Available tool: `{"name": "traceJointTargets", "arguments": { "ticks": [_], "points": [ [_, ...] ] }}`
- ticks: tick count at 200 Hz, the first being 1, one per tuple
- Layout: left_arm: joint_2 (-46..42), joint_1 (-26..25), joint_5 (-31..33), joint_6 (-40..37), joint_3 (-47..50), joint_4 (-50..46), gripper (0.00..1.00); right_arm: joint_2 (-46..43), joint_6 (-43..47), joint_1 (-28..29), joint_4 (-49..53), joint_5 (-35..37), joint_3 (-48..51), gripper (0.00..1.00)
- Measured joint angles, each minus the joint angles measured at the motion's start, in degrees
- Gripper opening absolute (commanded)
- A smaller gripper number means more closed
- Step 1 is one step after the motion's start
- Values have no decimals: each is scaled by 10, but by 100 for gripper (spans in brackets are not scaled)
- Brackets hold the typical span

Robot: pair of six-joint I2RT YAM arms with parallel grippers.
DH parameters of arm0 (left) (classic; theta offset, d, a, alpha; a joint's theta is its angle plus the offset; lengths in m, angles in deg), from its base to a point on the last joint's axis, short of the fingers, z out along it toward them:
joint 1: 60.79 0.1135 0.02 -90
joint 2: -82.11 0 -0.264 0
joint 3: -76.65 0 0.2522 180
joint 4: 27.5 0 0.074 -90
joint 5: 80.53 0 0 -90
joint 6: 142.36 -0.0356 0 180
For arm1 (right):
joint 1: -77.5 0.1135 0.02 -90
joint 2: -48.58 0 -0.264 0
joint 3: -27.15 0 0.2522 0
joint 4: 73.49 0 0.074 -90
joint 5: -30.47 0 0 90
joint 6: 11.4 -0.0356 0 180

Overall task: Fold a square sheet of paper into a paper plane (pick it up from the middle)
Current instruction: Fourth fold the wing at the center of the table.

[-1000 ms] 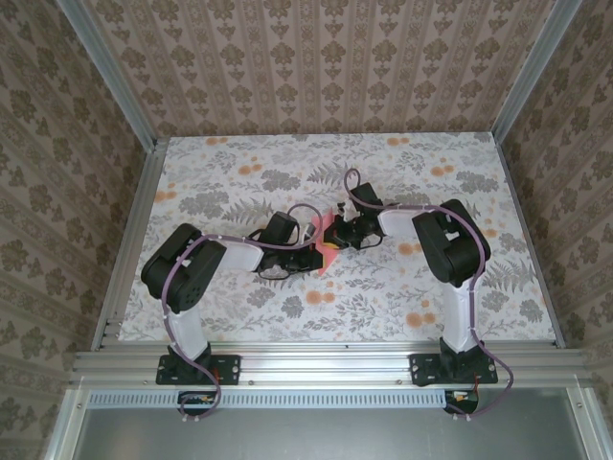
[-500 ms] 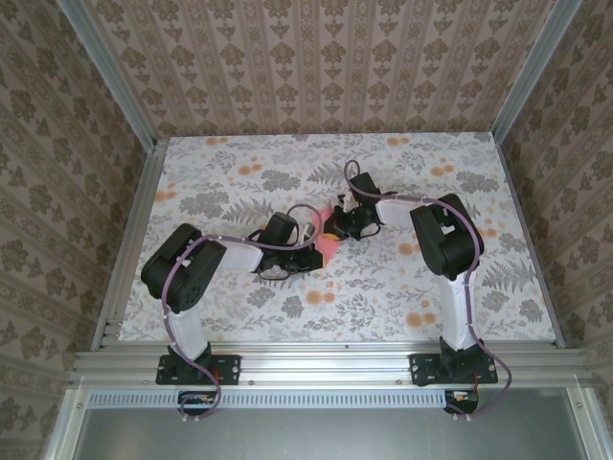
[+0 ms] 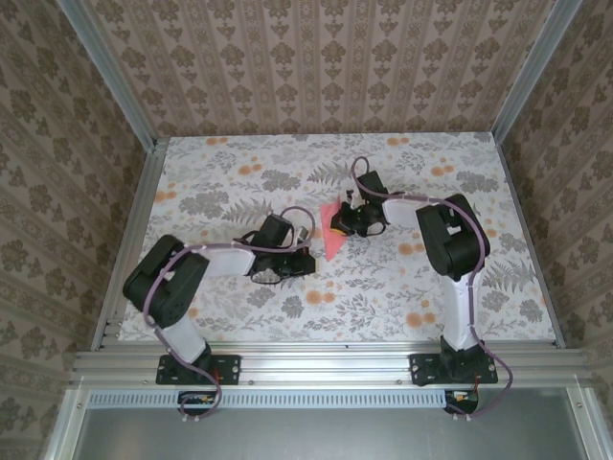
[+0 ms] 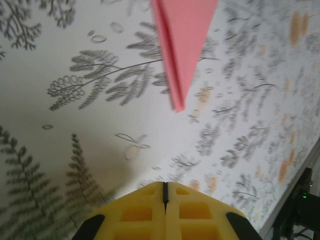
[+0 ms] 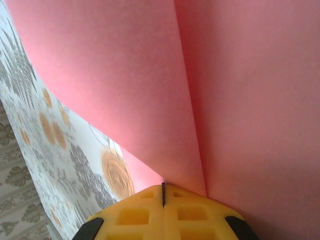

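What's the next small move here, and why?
Probably the right gripper should lower the paper plane onto the table and let go. The pink paper already looks folded to a narrow point with a centre crease. The right gripper seems shut on its edge, and the left gripper is shut and apart from it.

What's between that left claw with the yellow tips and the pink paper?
Just bare flowered tablecloth. The left wrist view shows it best: the left gripper at the bottom, the pink paper pointing toward it, nothing in the gap.
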Motion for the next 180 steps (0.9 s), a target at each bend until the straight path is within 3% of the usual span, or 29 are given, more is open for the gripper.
{"name": "traceJointTargets", "arguments": {
  "ticks": [51,89,123,180],
  "points": [
    [-97,-7,32,9,-15,-32,1,-90,-70,38,-50,34,133,6],
    [-91,-63,57,37,-15,-35,0,-164,-161,94,-135,75,250,5],
    [-55,-104,98,70,-16,-54,0,-179,-208,119,-180,104,282,6],
    [-31,-127,157,95,-35,-96,2,-178,-237,119,-210,105,293,5]
  ]
}}
